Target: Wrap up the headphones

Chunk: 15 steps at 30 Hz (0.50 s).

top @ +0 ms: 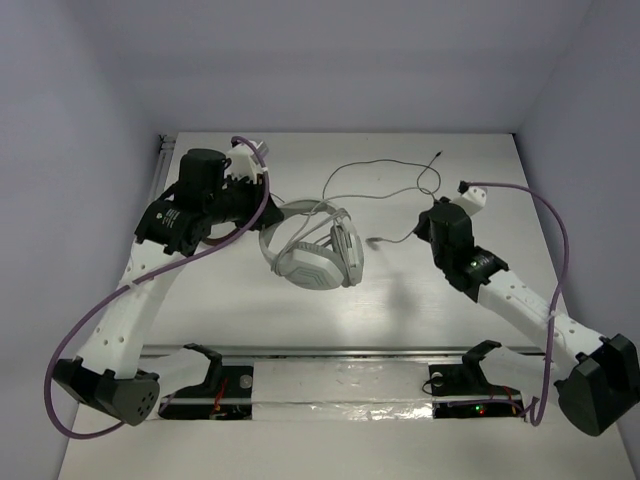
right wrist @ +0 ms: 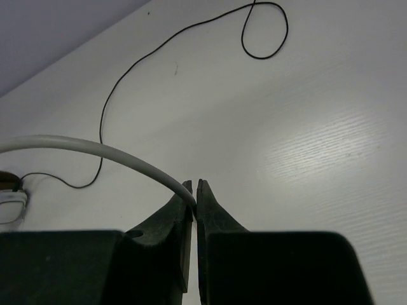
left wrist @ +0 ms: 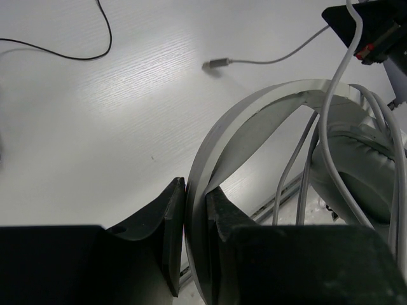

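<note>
Watch the cable (right wrist: 95, 147): your right claw (right wrist: 194, 187) pinches it only at the tips, so a hard pull could slip it free, or tug the headphones (top: 315, 255), mid-bench (top: 400, 290), out of your left claw (left wrist: 196, 190), which is clenched on the headband (left wrist: 254, 108). Both arms reach out over the bench

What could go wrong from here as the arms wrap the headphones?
1. The right gripper pinches the cable only at its very fingertips; it could slip out under tension.
2. The left gripper clamps just the thin headband; a hard cable pull might twist the headphones loose.
</note>
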Each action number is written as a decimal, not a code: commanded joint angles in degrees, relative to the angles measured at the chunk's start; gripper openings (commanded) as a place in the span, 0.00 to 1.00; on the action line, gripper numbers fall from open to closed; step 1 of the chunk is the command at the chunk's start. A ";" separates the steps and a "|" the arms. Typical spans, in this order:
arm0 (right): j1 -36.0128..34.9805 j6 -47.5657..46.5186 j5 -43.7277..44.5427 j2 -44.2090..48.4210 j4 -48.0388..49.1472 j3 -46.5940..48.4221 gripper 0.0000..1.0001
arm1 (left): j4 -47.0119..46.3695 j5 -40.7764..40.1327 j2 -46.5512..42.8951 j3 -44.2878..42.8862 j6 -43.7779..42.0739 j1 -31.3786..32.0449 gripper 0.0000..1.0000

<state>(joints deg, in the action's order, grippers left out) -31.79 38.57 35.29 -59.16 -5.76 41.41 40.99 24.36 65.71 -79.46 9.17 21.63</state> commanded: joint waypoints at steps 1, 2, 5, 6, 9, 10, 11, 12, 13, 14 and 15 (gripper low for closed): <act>3.04 -4.73 -3.56 -1.40 5.14 3.85 0.00 | -6.01 3.50 -2.52 -0.96 1.73 -0.27 0.00; 3.05 -4.73 -4.08 -1.23 5.06 3.94 0.00 | -6.45 3.85 -2.87 -1.31 1.99 -0.27 0.00; 3.05 -3.33 -6.01 -0.18 5.14 1.93 0.00 | -8.21 2.89 -3.05 -2.80 3.31 -1.76 0.00; 3.05 -1.76 -6.46 0.44 4.97 -0.34 0.00 | -8.56 2.28 -3.05 -3.33 3.57 -2.46 0.00; 3.05 1.06 -8.74 3.77 4.62 -5.96 0.00 | -10.05 1.83 -2.08 -4.21 4.98 -3.08 0.00; 3.05 1.51 -9.70 4.39 4.53 -7.29 0.00 | -11.62 2.09 -1.99 -4.38 5.50 -3.08 0.00; 3.05 1.86 -11.28 4.66 4.62 -8.35 0.00 | -12.51 2.53 -1.82 -4.56 6.55 -3.60 0.00; 3.05 2.47 -12.34 4.75 4.88 -9.41 0.00 | -13.65 3.93 -1.73 -4.82 7.43 -4.39 0.00; 3.05 2.57 -13.57 4.40 5.14 -11.24 0.00 | -16.01 5.07 -1.64 -5.00 8.23 -4.40 0.00; 3.05 2.74 -15.84 4.23 7.15 -12.04 0.00 | -16.55 5.61 -0.86 -5.44 9.63 -4.92 0.00; 3.05 2.83 -17.00 3.96 7.86 -12.66 0.00 | -17.34 5.09 -0.68 -5.79 10.51 -4.93 0.00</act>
<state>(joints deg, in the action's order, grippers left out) -28.95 39.97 23.03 -55.09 -1.89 30.59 33.19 25.61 65.36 -80.84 13.39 17.47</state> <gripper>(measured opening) 0.084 0.124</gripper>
